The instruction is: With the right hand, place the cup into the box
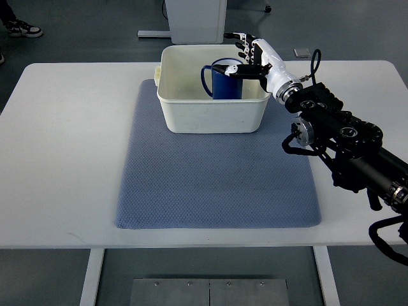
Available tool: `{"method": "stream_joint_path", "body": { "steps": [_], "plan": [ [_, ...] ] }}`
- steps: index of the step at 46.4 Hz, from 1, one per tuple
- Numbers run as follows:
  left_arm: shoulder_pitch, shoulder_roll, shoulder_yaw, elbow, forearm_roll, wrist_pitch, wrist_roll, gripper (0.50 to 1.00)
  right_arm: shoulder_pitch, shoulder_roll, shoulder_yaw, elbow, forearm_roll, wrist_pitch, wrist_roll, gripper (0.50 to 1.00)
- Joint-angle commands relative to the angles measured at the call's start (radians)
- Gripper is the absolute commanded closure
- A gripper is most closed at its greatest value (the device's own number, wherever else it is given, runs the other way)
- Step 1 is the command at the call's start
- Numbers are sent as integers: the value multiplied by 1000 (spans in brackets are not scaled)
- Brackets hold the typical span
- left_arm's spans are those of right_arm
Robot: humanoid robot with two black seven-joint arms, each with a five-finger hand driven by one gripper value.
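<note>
A dark blue cup (223,80) with a handle on its left side stands upright inside the white box (210,115) at the far middle of the table. My right hand (245,57) hovers over the box's right rim, just beside the cup's top edge. Its fingers (239,41) stretch out straight toward the left. The thumb (245,72) reaches over the cup's rim without closing on it. The black right arm (344,137) comes in from the lower right. No left arm shows.
The box sits on the far edge of a blue-grey mat (217,185) on a white table (64,159). A white pedestal (194,19) stands behind the table. A person's shoe (24,29) shows at the top left on the floor.
</note>
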Motion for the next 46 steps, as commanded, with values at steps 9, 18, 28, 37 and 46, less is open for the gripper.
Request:
{"method": "stream_joint_path", "body": {
  "steps": [9,18,28,37,46],
  "plan": [
    [0,0,0,0,-1,0,0,500,1,0,0,5,0,-1,-1,519],
    [0,0,1,0,-1,0,0,500,9,0,2,40,1,1,-8,519],
    [0,0,0,0,-1,1,0,500,8,-63,3,89,38,2,-11,515],
    [0,0,0,0,-1,0,0,500,2,-144,5,127,77,6,-11,511],
    [0,0,0,0,-1,1,0,500,-32,-209,61,161,103,25,-23,507]
  ]
}}
